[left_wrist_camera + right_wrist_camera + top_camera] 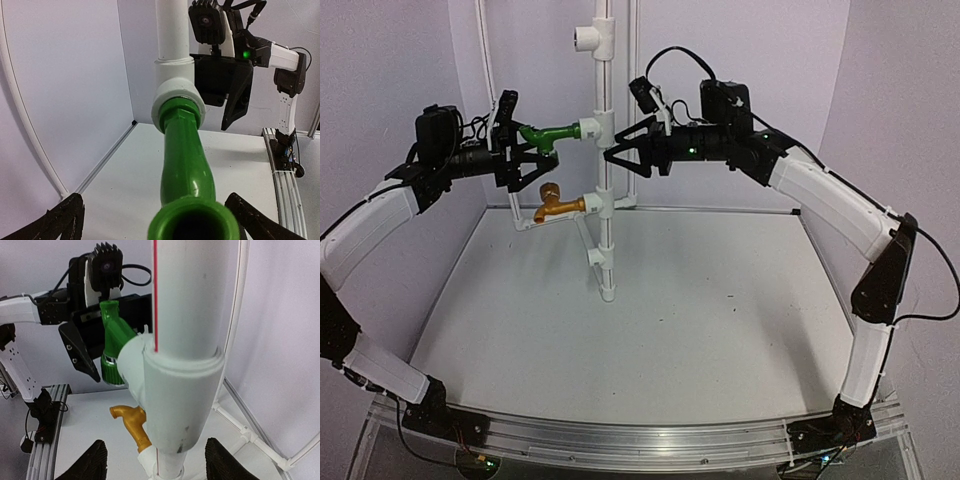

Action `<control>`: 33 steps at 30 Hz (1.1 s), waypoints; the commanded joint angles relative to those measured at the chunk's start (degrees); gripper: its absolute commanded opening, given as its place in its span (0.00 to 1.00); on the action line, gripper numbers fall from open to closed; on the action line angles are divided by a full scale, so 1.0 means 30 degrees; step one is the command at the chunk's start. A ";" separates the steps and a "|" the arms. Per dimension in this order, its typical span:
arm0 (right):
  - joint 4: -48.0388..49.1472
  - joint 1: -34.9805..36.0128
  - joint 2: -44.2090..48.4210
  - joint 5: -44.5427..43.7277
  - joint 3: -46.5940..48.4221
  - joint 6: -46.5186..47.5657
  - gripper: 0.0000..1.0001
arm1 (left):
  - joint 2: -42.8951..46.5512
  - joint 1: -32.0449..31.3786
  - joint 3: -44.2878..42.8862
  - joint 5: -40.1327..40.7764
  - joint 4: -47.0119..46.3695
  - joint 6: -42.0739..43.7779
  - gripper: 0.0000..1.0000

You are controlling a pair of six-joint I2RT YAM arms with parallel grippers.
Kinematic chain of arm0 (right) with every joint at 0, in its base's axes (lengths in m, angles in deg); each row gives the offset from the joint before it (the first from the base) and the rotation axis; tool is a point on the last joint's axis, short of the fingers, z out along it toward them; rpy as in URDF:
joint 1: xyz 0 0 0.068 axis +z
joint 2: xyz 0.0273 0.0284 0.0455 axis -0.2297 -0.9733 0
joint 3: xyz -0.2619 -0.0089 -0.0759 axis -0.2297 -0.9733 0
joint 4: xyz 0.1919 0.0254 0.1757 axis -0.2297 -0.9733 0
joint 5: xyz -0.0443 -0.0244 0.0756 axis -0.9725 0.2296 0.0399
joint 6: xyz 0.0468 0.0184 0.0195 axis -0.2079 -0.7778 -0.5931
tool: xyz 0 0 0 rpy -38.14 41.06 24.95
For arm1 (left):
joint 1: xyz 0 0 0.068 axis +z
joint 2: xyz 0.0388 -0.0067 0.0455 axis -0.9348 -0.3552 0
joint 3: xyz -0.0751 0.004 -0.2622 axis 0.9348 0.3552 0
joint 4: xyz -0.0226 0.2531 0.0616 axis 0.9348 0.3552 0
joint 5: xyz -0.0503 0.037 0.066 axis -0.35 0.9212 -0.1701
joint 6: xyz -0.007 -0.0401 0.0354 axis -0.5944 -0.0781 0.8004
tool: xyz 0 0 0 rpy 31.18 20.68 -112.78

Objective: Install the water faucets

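Note:
The green faucet sticks out leftward from a white T-fitting on the upright white pipe. The golden-brass faucet sits in the fitting below it. My left gripper is open, its fingers wide apart on either side of the green faucet and not touching it. My right gripper is open on the pipe's other side, its fingers astride the T-fitting. The right wrist view also shows the green faucet and the brass faucet.
A third, empty T-fitting sits at the top of the pipe. Thin white tubing runs up the back wall. The walls close in on the left, back and right. An aluminium rail runs along the near edge.

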 commanded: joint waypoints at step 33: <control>0.3814 0.0481 -0.0310 0.1586 -0.0750 -0.3460 0.01 | 0.3044 0.1247 0.2162 -0.0583 -0.0566 -0.0058 1.00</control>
